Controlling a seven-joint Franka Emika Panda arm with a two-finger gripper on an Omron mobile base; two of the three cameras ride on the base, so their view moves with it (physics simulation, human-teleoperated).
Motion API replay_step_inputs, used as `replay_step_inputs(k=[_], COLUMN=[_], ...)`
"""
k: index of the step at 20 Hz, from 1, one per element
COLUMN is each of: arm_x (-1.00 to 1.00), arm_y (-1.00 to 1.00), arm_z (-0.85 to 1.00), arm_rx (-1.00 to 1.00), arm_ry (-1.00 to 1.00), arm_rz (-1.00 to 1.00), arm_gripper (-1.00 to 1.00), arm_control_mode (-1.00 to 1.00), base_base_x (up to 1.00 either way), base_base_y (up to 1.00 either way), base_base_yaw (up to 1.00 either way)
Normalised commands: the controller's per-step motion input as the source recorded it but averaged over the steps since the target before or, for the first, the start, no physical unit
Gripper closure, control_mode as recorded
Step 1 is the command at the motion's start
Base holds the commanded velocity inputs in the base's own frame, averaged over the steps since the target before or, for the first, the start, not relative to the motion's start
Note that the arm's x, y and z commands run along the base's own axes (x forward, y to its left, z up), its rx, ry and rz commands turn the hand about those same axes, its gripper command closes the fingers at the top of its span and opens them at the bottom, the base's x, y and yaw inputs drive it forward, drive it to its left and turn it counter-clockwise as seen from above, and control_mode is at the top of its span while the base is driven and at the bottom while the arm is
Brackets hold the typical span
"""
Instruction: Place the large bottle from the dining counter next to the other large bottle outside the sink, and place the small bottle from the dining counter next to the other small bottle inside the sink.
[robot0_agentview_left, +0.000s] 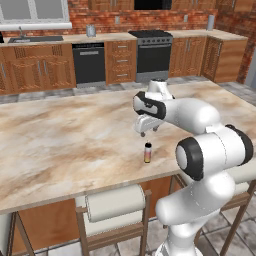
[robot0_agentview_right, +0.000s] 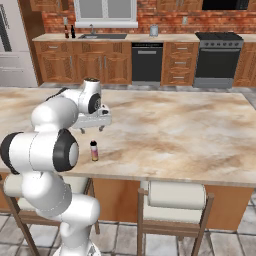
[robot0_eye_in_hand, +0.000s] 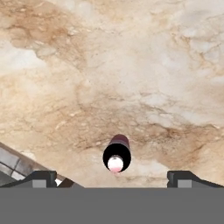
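A small bottle (robot0_agentview_left: 147, 152) with a dark cap and an orange-red label stands upright on the marble dining counter (robot0_agentview_left: 60, 135), near its front edge. My gripper (robot0_agentview_left: 147, 131) hangs just above it, open, with nothing between the fingers. In the hand view the bottle's cap (robot0_eye_in_hand: 117, 155) sits between and slightly ahead of the two fingertips, with the gripper (robot0_eye_in_hand: 113, 178) centred over it. From the right base view the bottle (robot0_agentview_right: 93, 150) is straight below the gripper (robot0_agentview_right: 92, 130). The sink (robot0_agentview_right: 102, 36) is on the far wall counter, with two dark bottles (robot0_agentview_right: 69, 32) standing left of it. The sink's inside shows only as a dark recess.
Three padded stools (robot0_agentview_left: 115, 202) (robot0_agentview_right: 175, 195) are tucked under the dining counter's near edge. A floor aisle separates this counter from the back wall's cabinets, dishwasher (robot0_agentview_right: 147, 61) and stove (robot0_agentview_right: 217, 52). A grey canister (robot0_agentview_right: 154, 30) stands on the back counter.
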Motion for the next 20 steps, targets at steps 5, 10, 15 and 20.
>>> replay_step_inputs(k=[5, 10, 15, 20], arm_x=[0.0, 0.0, -0.07, -0.23], arm_y=[0.0, 0.0, 0.0, 0.0], arm_z=[-0.08, -0.18, -0.2, -0.12], arm_rx=[0.0, 0.0, 0.0, 0.0], arm_ry=[0.05, 0.0, -0.01, -0.05], arm_rz=[-0.07, -0.1, -0.1, -0.11], arm_gripper=[-1.0, -1.0, -1.0, -1.0], arm_control_mode=[-1.0, -1.0, -1.0, -1.0], base_base_x=[0.0, 0.0, 0.0, 0.0], base_base_y=[0.0, 0.0, 0.0, 0.0], base_base_yaw=[0.0, 0.0, 0.0, 0.0])
